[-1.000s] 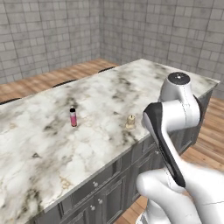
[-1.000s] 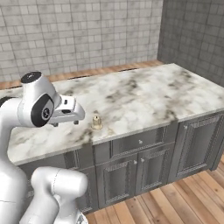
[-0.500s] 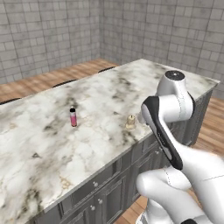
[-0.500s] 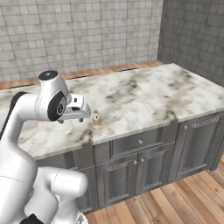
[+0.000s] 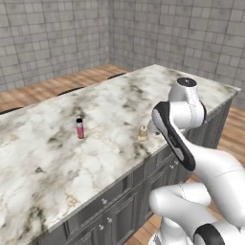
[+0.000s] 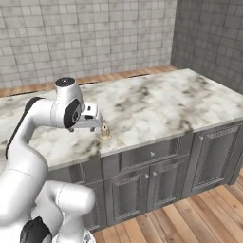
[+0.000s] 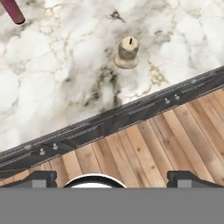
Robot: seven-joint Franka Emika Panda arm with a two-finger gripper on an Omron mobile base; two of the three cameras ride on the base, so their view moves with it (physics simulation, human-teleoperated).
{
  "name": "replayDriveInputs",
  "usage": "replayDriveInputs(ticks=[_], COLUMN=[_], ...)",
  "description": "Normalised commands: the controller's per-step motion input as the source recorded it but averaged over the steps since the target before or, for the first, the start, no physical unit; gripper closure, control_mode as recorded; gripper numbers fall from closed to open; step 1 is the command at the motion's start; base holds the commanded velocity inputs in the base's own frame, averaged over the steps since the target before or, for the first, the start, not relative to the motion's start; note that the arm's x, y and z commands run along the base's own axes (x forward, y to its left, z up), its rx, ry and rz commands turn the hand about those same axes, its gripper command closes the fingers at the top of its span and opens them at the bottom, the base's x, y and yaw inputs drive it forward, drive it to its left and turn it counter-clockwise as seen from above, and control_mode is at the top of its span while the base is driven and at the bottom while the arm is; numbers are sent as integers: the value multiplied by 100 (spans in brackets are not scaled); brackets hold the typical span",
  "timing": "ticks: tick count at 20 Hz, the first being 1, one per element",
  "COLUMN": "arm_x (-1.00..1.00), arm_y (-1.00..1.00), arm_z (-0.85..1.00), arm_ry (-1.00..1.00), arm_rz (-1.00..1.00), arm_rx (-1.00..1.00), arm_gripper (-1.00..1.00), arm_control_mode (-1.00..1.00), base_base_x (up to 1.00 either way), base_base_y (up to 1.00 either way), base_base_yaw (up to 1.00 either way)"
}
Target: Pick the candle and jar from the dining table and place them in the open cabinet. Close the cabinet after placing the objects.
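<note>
The candle (image 5: 142,133) (image 6: 105,133) (image 7: 127,52), squat and beige with a knobbed top, stands upright near the front edge of the marble dining table (image 5: 57,162) (image 6: 156,104) (image 7: 52,87). My gripper (image 6: 95,124) (image 7: 113,177) hovers well short of the candle, over the floor in front of the table, and looks down on it. It is open wide, with nothing between its fingertips (image 7: 41,177). The jar and the cabinet are out of view.
A slim pink bottle (image 5: 80,128) (image 7: 13,11) with a black cap stands further in on the table, left of the candle. Dark grey base cupboards (image 6: 152,175) run under the table's front, above a wooden floor (image 7: 144,153). Grey tiled walls stand behind.
The arm has swung forward and carried the hand closer to the candle. The jaws stay wide apart, and the candle and bottle have not moved.
</note>
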Motion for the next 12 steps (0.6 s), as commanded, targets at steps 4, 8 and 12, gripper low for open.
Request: replayDriveInputs(ticks=[4,8,12], arm_x=[40,45,44], arm_y=[0,0,0], arm_z=[-34,-18,-12], arm_ry=[0,0,0], arm_rz=[0,0,0], arm_rx=[0,0,0], arm_gripper=[-100,-100,-100], arm_control_mode=[-100,-100,-100], base_base_x=[0,0,0], base_base_y=[0,0,0], base_base_yaw=[0,0,0])
